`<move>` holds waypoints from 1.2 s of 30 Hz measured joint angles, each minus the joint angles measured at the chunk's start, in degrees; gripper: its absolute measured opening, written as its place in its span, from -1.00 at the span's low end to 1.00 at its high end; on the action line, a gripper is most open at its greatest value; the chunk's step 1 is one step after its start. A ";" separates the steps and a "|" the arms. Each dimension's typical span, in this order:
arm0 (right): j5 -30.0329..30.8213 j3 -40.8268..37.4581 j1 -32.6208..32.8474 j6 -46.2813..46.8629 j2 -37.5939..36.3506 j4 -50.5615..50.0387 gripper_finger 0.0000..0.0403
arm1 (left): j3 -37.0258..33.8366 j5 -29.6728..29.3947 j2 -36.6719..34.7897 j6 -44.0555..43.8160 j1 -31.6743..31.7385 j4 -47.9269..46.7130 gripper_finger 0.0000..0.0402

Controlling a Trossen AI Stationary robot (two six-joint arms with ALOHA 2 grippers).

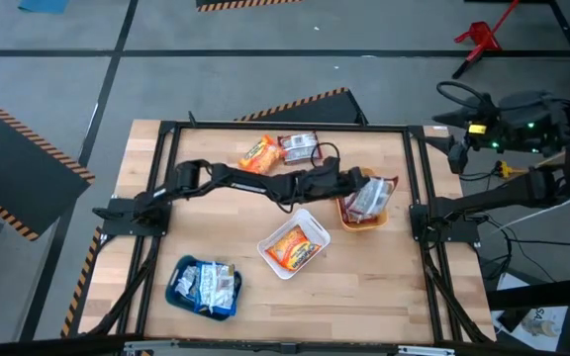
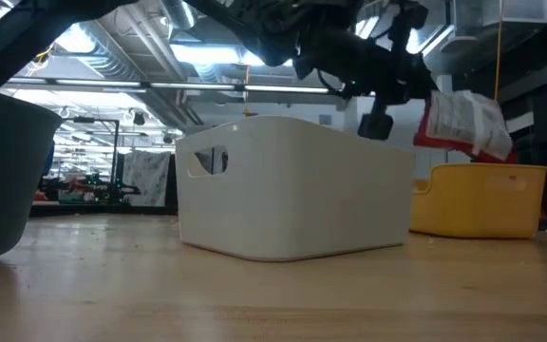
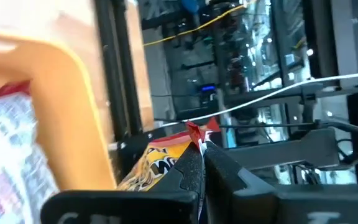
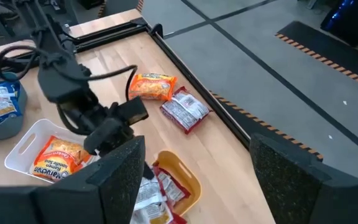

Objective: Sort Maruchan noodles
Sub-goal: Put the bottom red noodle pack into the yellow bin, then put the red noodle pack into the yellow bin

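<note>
My left gripper (image 1: 361, 186) reaches across the table and stands over the orange bin (image 1: 348, 220), shut on a dark red-and-silver noodle packet (image 2: 463, 123). More red-and-silver packets lie in that bin (image 4: 157, 190). The white bin (image 1: 317, 225) holds an orange packet (image 1: 293, 247), and the teal bin (image 1: 178, 280) holds blue packets (image 1: 211, 284). An orange packet (image 1: 258, 154) and a red-and-silver one (image 1: 298, 146) lie flat on the table near its far edge. My right gripper (image 4: 197, 168) is open and waits off the table's right side. My left gripper pinches the packet between its two fingers (image 3: 219, 171) at one edge, whose red corner (image 3: 197, 130) sticks out past the fingertips. The packet is lifted clear and hangs tilted just above the orange bin's rim (image 2: 482, 171).
The three bins stand on the near and right part of the table, the white one (image 2: 292, 190) in the middle. A black frame rail (image 1: 419, 178) runs along the table's right side next to the orange bin. Cables trail from the left arm (image 1: 295, 188).
</note>
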 joint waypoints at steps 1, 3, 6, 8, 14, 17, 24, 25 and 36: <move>0.03 -0.43 0.01 0.06 -0.50 -0.02 0.38 | 0.04 -0.46 0.20 -0.95 -0.22 -0.83 -1.00; 0.07 -1.35 -0.01 0.10 -1.55 -0.04 0.38 | 0.02 -1.04 0.26 -2.43 -0.51 -3.44 -1.00; 0.59 -2.94 0.01 0.21 -3.13 0.16 0.38 | 0.02 -1.85 0.24 -4.84 -0.87 -8.07 -0.99; 1.55 -3.80 0.00 0.80 -4.01 0.20 0.38 | 0.02 -2.63 0.27 -6.24 -1.19 -10.47 -0.96; 1.40 -6.06 -0.01 1.86 -5.04 0.38 0.38 | 0.02 -4.40 0.24 -6.99 -1.35 -12.37 -0.77; 0.95 -7.08 -0.01 2.95 -5.10 0.36 0.38 | 0.02 -6.52 0.24 -6.59 -0.77 -11.89 -0.67; -2.11 -11.78 0.00 4.53 -5.08 0.37 0.38 | 0.02 -2.63 0.20 1.53 4.03 -10.96 -0.50; -2.11 -13.17 0.01 4.98 -5.08 0.38 0.38 | 0.02 -0.71 0.09 2.26 4.93 -11.16 -0.49; -3.39 -38.86 0.01 7.32 -6.22 13.83 0.38 | 0.00 36.93 -4.48 15.53 19.69 -10.65 -0.49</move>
